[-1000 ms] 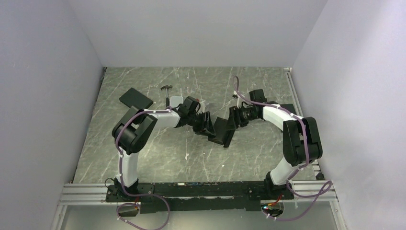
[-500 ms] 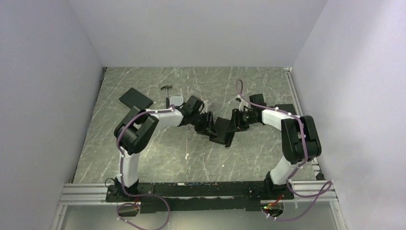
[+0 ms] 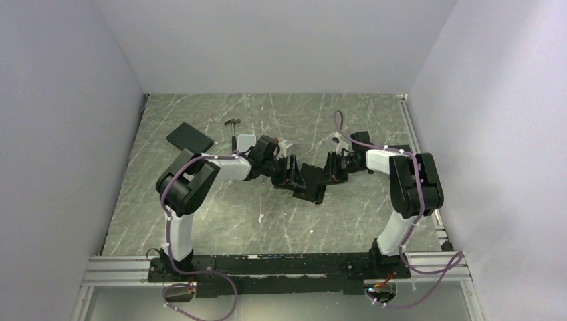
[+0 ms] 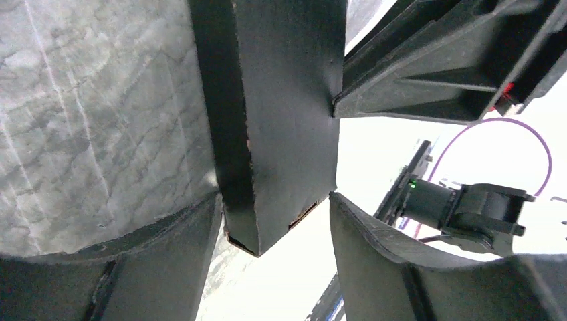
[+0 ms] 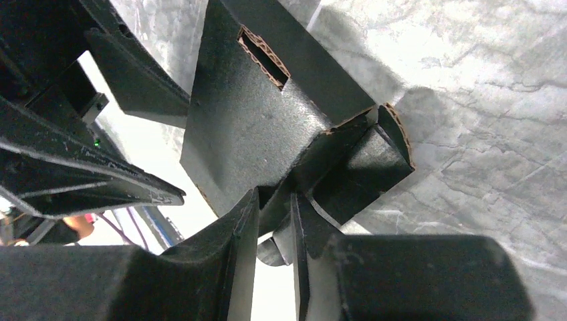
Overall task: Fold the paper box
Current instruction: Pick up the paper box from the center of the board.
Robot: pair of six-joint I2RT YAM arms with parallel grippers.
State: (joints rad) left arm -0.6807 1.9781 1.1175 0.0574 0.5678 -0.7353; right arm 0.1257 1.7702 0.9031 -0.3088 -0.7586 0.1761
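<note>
The paper box [image 3: 309, 182], matte black cardboard with creased panels, lies partly folded mid-table between both arms. My left gripper [image 3: 289, 172] reaches it from the left. In the left wrist view its jaws [image 4: 274, 200] stand open around an upright folded wall of the box [image 4: 281, 120], with a sliver of light beside the right finger [image 4: 374, 247]. My right gripper [image 3: 331, 170] meets the box from the right. In the right wrist view its narrow jaws [image 5: 275, 197] are shut on a side flap of the box [image 5: 254, 127], beside a slotted panel and a folded corner flap [image 5: 374, 160].
A plain black slab [image 3: 190, 138] lies at the back left. A small hammer [image 3: 233, 127] and a small pale case [image 3: 246, 141] sit behind the left gripper. Another dark item [image 3: 402, 151] lies by the right wall. White walls enclose the marbled table [image 3: 220, 214].
The left jaws have spread wider around the box wall. The right jaws have closed in on the flap, and the right arm's elbow has swung left toward the box.
</note>
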